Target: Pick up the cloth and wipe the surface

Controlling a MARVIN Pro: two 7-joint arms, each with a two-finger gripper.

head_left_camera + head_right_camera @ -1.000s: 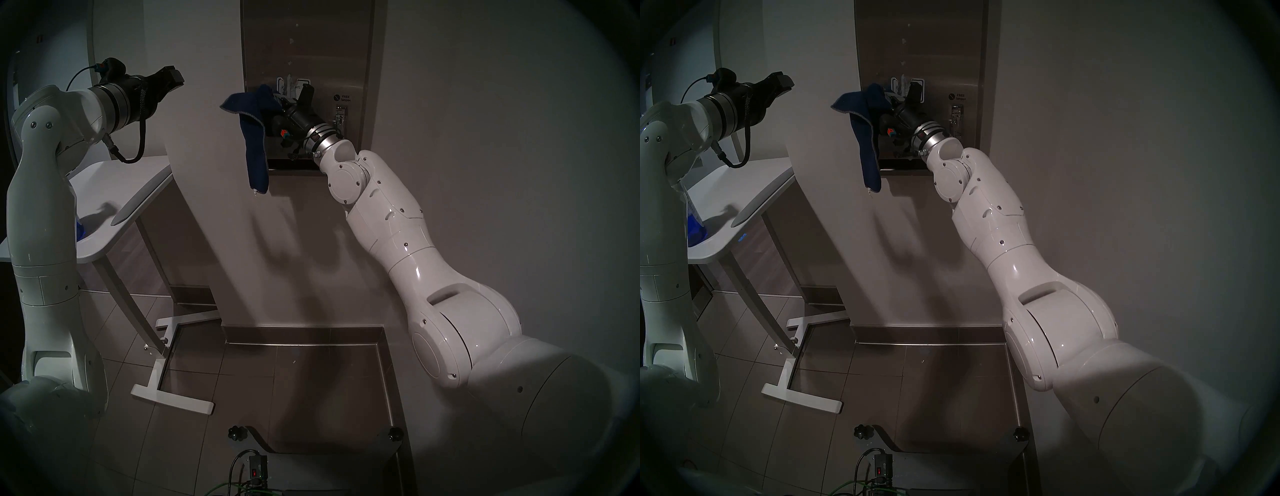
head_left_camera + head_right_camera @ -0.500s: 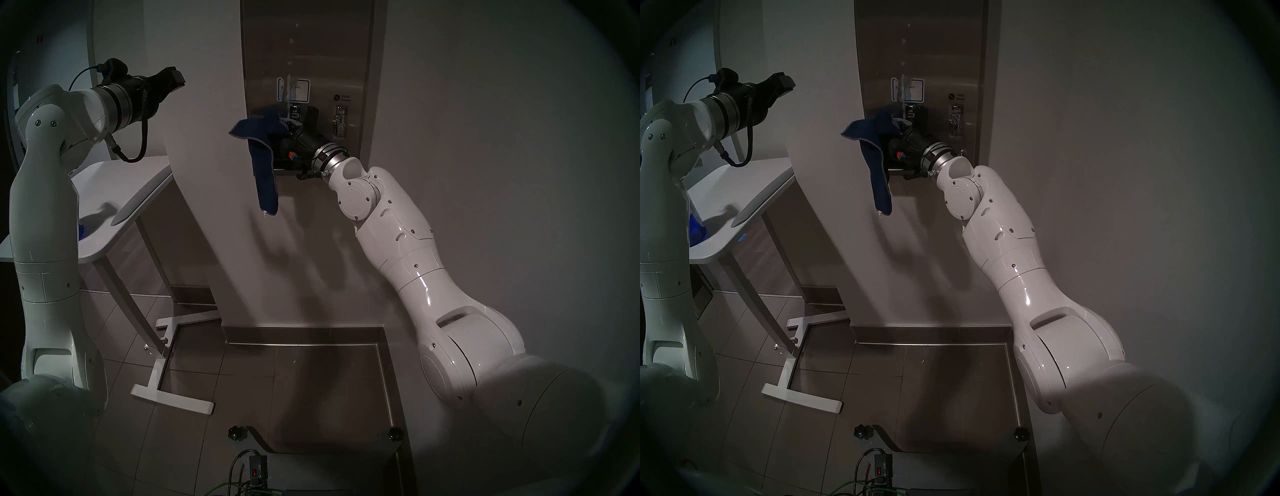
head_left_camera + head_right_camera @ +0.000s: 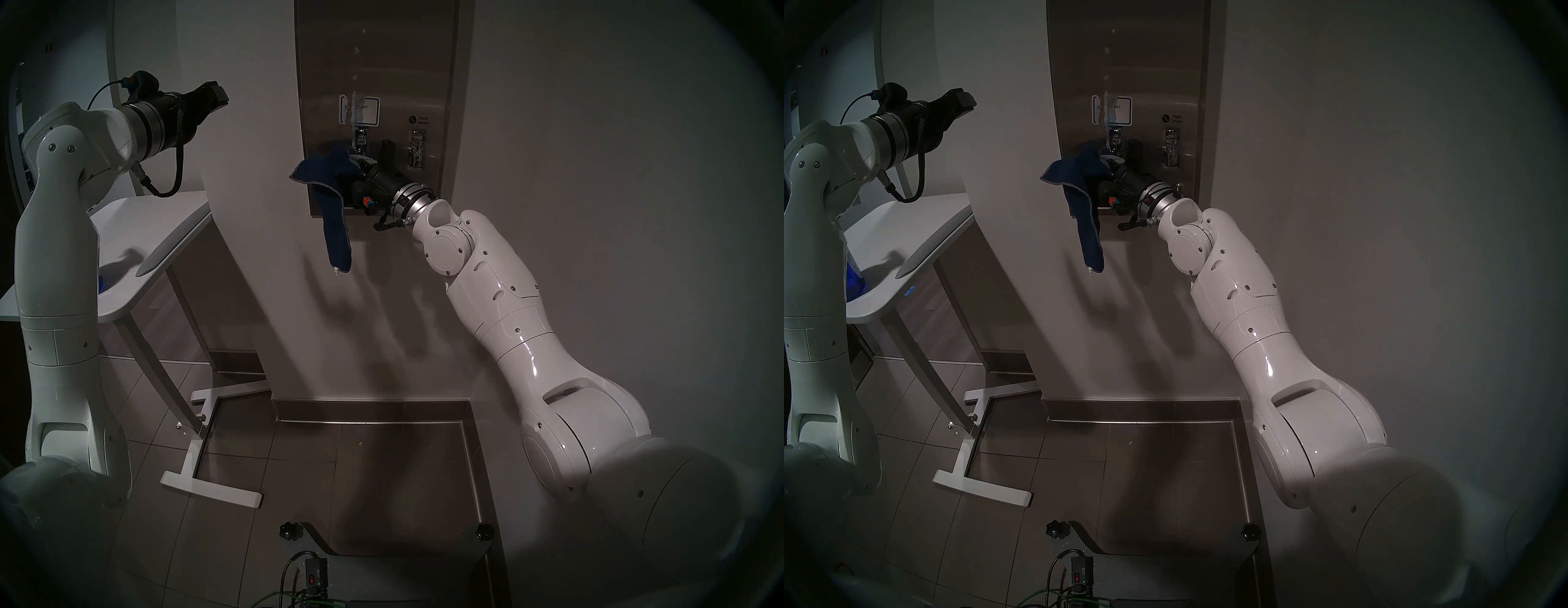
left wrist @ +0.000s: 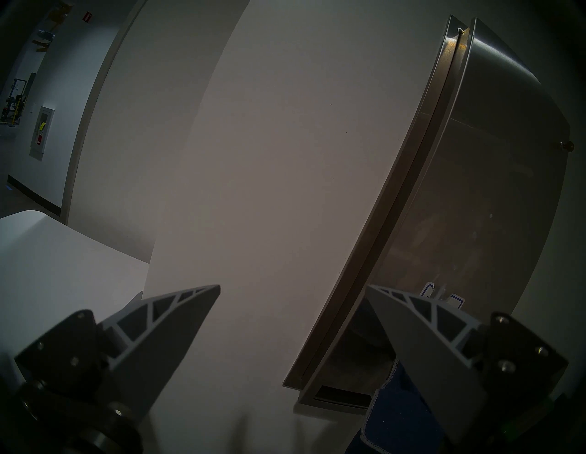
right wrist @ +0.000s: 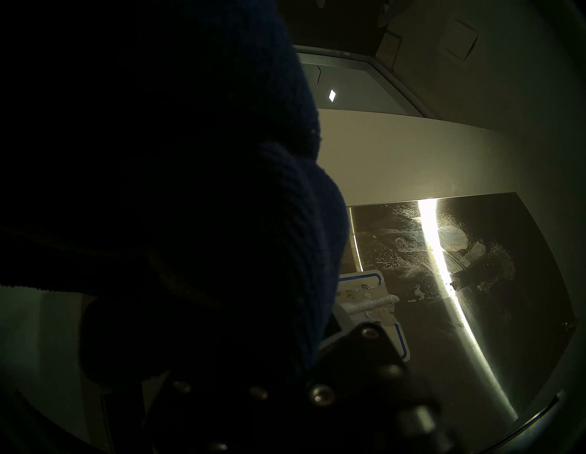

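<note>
The cloth (image 3: 329, 180), dark navy with pale stitched edges, is bunched in my right gripper (image 3: 365, 159), which is shut on it. A long tail of it (image 3: 1091, 244) hangs down past the bottom of the steel panel. The bunch presses on the surface (image 3: 377, 55), the brushed steel dispenser panel, at its lower left beside the left lever (image 3: 360, 140). In the right wrist view the cloth (image 5: 190, 222) fills the left half. There the panel (image 5: 475, 317) shows white smears above the blue-bordered label (image 5: 393, 333). My left gripper (image 3: 214, 95) hangs open and empty, left of the panel (image 4: 475, 190).
A white table (image 3: 161, 229) stands at the left below my left arm, with a blue bottle (image 3: 854, 284) on it, partly hidden. Its white feet (image 3: 212, 492) rest on the tiled floor. The right lever (image 3: 416, 148) and a dark slot (image 4: 342, 394) sit low on the panel.
My right arm has carried the cloth down and to the right over the panel, from label height to beside the left lever, uncovering the label. The left arm has barely shifted.
</note>
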